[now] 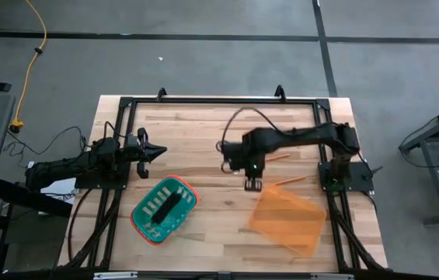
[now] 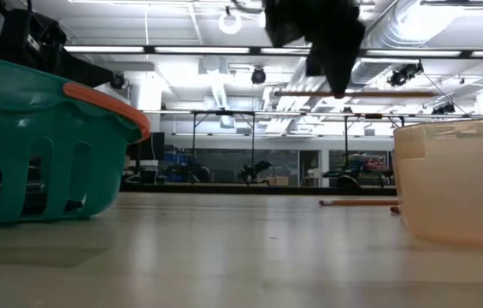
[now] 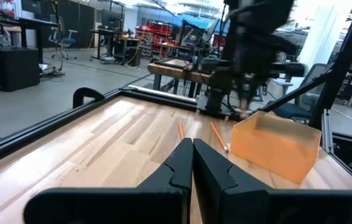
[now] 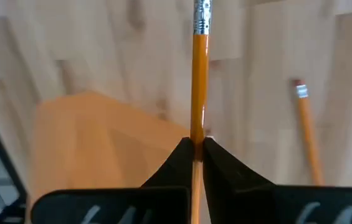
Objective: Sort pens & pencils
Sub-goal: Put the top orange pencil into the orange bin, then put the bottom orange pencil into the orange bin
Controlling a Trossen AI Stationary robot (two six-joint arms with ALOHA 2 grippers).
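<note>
My right gripper (image 4: 197, 146) is shut on one orange pencil (image 4: 200, 74) above the table, by the far corner of the orange translucent bin (image 1: 287, 220). In the low view the gripper (image 2: 337, 81) hangs high with the pencil (image 2: 378, 92) level under it. Two more pencils lie flat on the wood (image 1: 280, 157) (image 1: 290, 180). Dark pens (image 1: 165, 205) lie inside the teal basket (image 1: 143, 218). My left gripper (image 1: 157, 150) waits shut at the table's left, far of the basket. My right gripper pinches the pencil's shaft (image 4: 199, 132) between its two fingers, which come from above and point down. The pencil runs along the slot between them, its metal ferrule end (image 4: 202, 15) sticking out ahead. It is lifted clear and lies level.
The orange bin (image 2: 455, 184) stands at the table's near right, the teal basket (image 2: 36, 141) at the near left. One loose pencil (image 2: 356, 203) lies just far of the bin. Bare wood lies between basket and bin. A black frame edges the table (image 1: 203, 101).
</note>
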